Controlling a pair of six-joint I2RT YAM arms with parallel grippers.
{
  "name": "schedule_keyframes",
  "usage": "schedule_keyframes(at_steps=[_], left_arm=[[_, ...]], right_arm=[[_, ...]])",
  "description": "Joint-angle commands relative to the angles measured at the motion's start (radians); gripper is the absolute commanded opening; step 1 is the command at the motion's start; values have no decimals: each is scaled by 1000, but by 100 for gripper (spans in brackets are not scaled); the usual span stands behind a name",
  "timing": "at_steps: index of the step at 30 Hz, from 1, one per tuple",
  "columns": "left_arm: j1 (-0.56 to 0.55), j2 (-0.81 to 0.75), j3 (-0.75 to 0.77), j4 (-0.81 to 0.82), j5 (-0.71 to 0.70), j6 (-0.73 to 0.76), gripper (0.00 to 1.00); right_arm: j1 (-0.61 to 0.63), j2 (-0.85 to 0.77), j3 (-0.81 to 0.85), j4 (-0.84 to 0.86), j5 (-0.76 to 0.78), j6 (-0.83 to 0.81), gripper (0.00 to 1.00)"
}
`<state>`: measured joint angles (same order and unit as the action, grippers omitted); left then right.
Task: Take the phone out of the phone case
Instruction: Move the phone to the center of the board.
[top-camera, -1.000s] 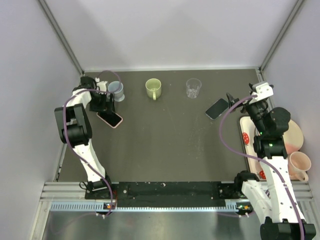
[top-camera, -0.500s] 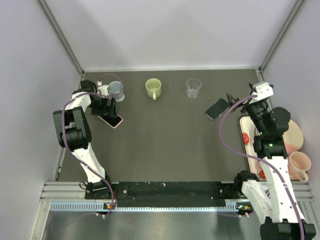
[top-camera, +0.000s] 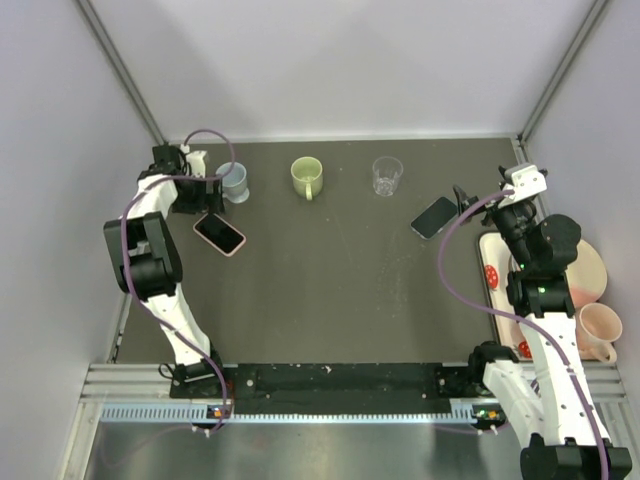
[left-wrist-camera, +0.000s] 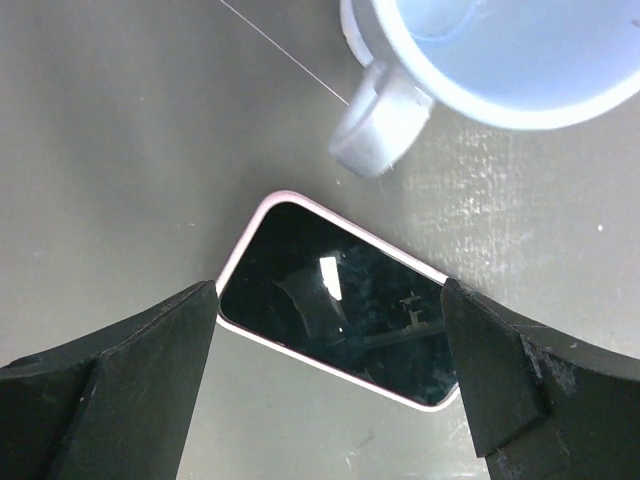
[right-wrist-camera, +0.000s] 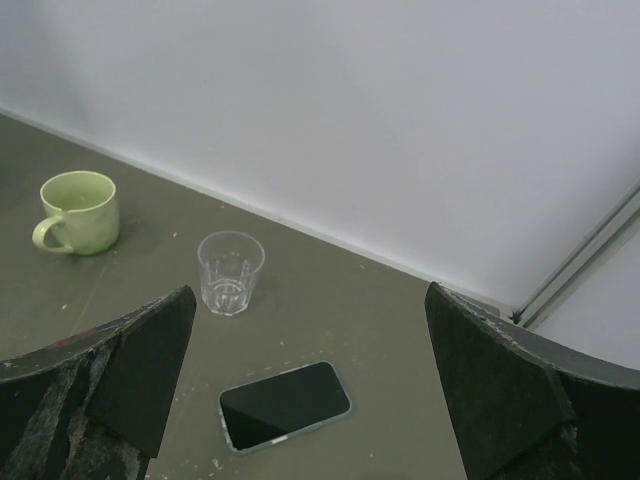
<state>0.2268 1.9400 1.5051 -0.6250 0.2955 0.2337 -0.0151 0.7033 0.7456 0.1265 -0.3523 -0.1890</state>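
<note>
Retreat is the change on the left side: a second ago the left arm (top-camera: 150, 215) had its jaws down over the phone (top-camera: 219, 233), hiding part of it, and now the arm has pulled back toward the far-left corner, beside the blue mug (top-camera: 233, 181). The phone lies fully exposed on the bench (top-camera: 330, 290), screen up, and has barely shifted.

From the left wrist, the phone sits below and between the left jaws, which are spread wide and hold nothing. The pink case (left-wrist-camera: 232, 270) shows as an unbroken rim around the dark screen, so the phone looks fully seated in it. My reading is that this contact did not loosen anything and the removal itself is not yet done. Another approach seems needed, probably pressing or peeling at a corner of the rim.

The right arm (top-camera: 540, 260) has not moved across the three overhead views. Its jaws are also wide apart and empty, pointed at a second phone (right-wrist-camera: 285, 405) lying flat near the right edge, with a glass (top-camera: 386, 175) and a green mug (top-camera: 306, 177) beyond it. That second phone has a pale rim, and I cannot tell whether this is a case.
</note>
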Motion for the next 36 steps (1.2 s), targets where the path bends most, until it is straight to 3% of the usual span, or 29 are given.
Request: schedule_keyframes(at_steps=[1, 8, 14, 19, 29, 36], left_arm=[[8, 63, 49, 25, -55, -22, 99], [8, 122, 75, 24, -64, -17, 99], [8, 131, 78, -7, 16, 18, 97], [2, 99, 12, -18, 111, 72, 96], [-37, 68, -80, -50, 152, 141, 93], [-124, 17, -135, -53, 139, 177, 93]], right_arm=[[10, -2, -8, 35, 4, -12, 99], [10, -2, -8, 35, 4, -12, 99], [10, -1, -11, 35, 4, -12, 99], [10, 1, -9, 36, 4, -12, 99], [10, -1, -9, 38, 3, -12, 99], [10, -2, -11, 38, 4, -12, 99]])
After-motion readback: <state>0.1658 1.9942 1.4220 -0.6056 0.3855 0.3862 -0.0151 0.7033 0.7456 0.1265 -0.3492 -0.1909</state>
